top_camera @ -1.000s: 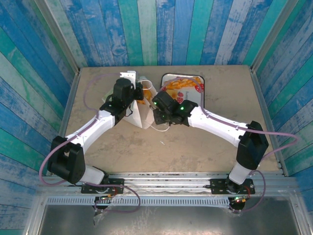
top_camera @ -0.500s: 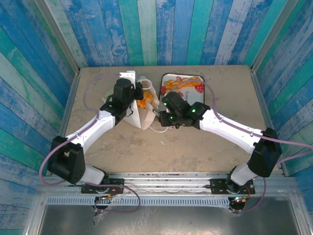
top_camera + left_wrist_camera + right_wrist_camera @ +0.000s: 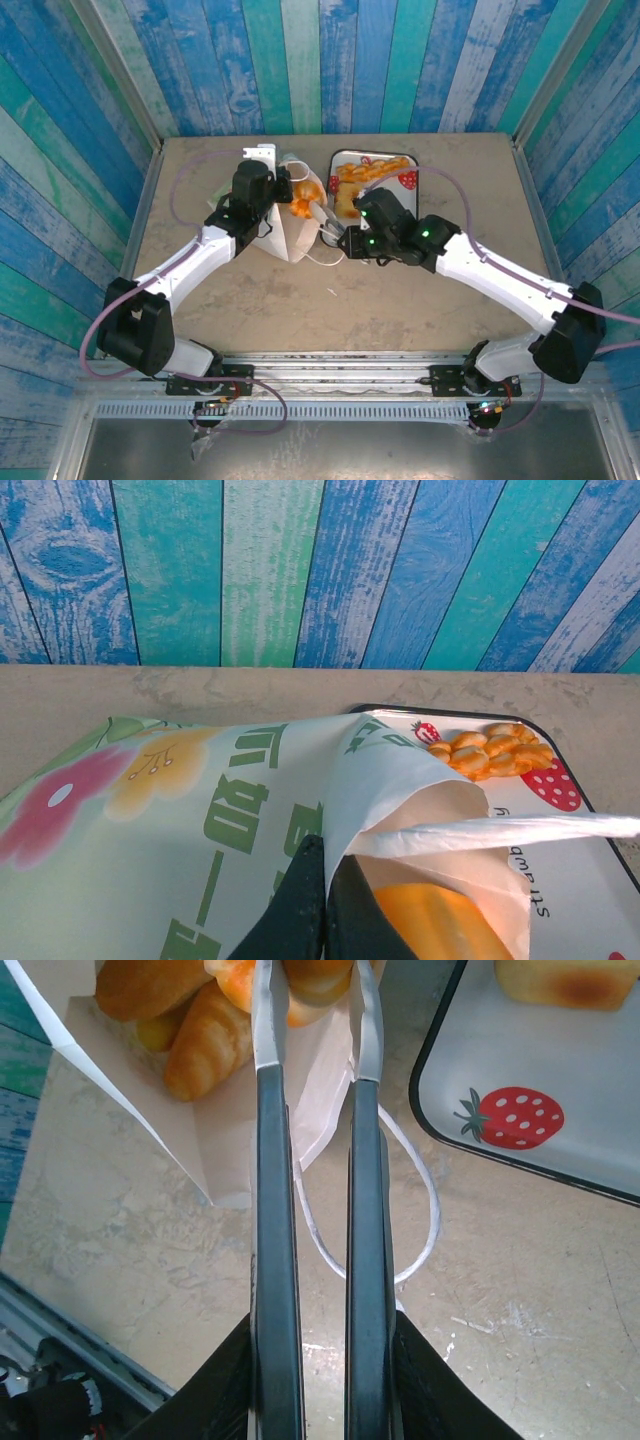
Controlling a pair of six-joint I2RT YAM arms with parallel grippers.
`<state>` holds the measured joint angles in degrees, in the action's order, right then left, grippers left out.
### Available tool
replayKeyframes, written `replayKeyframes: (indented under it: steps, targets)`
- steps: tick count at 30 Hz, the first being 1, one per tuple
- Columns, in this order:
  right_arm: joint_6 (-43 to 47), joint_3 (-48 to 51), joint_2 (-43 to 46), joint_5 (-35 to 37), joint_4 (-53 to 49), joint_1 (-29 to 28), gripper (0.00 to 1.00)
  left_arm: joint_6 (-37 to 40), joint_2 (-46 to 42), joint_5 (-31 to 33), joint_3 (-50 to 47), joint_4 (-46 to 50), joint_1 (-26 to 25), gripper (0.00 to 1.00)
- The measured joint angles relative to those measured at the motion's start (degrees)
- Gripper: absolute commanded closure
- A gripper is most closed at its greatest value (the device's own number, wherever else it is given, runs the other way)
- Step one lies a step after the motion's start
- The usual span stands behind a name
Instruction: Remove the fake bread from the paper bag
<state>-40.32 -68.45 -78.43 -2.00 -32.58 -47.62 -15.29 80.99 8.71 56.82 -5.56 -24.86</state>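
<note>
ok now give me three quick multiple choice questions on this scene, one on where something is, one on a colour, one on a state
1. In the top view, the tray lies where relative to the paper bag?
A. to its left
B. to its right
C. on top of it
2. The lettering on the bag is
A. green
B. black
C. purple
3. The left gripper is
A. open above the tray
B. open over bare table
C. shut on the bag's edge

Answers: 1 B, the tray sits at the bag's right side; 2 A, the left wrist view shows green characters; 3 C, its fingers pinch the paper with no gap.
</note>
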Motion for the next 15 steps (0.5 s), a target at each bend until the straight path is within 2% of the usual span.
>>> replayKeyframes:
  steps: [15]
  targets:
    - [-1.79,4.57,8.92,-2.93,2.16,2.69,0.95,-0.02,0.17,1.79,0.02,0.04,0.0,1.0]
